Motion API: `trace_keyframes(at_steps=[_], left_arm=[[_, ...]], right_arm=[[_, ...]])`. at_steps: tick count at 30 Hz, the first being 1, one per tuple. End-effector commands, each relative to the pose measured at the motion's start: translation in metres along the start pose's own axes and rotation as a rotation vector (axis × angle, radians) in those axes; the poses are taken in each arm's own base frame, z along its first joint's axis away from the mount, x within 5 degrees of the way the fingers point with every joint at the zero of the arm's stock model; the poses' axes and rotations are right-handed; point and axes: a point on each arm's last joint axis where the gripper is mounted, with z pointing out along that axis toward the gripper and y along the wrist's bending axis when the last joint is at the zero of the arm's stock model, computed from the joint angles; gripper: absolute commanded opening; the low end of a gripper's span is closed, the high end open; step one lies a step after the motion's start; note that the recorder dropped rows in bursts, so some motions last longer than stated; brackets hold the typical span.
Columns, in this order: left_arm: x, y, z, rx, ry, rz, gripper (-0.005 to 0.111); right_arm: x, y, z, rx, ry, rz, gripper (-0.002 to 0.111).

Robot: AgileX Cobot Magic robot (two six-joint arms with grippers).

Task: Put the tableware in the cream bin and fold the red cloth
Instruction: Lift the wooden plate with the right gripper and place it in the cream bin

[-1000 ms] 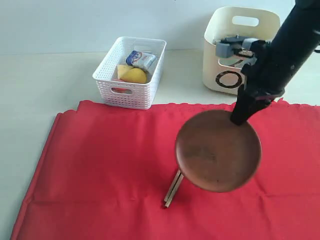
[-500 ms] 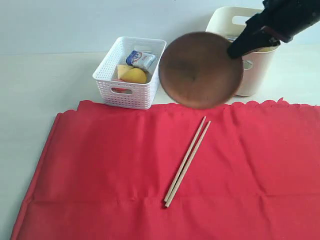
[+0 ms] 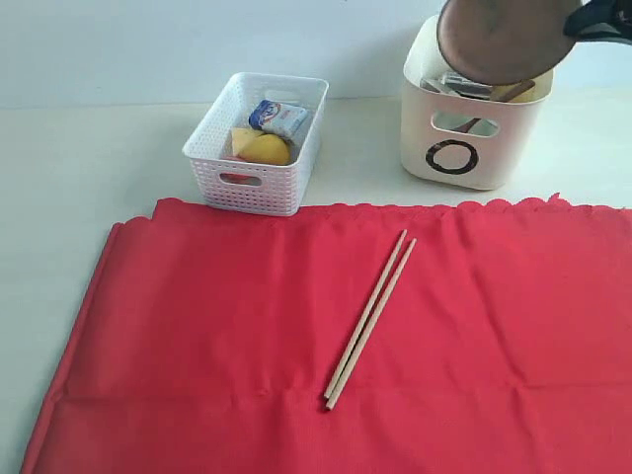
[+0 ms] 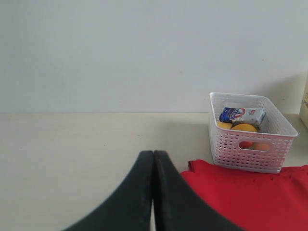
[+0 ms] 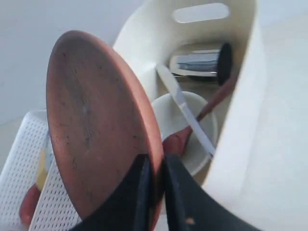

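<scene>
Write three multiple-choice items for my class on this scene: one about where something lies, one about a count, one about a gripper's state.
1. The chopsticks lie:
A on the red cloth
B on the bare table
C inside a cup

2. Containers standing beyond the cloth:
A one
B two
C three

3. The right gripper is:
A open and empty
B shut on the chopsticks
C shut on the brown plate

Answers:
1 A, both sticks rest side by side on the cloth.
2 B, a white basket and a cream bin stand there.
3 C, it pinches the plate's rim above the bin.
</scene>
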Motion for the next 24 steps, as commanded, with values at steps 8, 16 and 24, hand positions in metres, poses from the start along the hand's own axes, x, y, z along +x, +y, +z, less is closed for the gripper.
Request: trace_keyframes(at_steps=[8, 16, 24], left_arm=[[-0.001, -0.001, 0.000, 0.008, -0.009, -0.004, 0.001], [-0.001, -0.001, 0.000, 0.008, -0.009, -0.005, 0.001], [-0.001, -0.001, 0.000, 0.008, -0.009, -0.005, 0.001]], right_arm=[[0.011, -0.037, 0.038, 0.056, 0.010, 0.168, 0.000], [0.012, -0.038, 0.039, 0.064, 0.011, 0.162, 0.000], [0.012, -0.037, 0.040, 0.064, 0.014, 0.140, 0.024]])
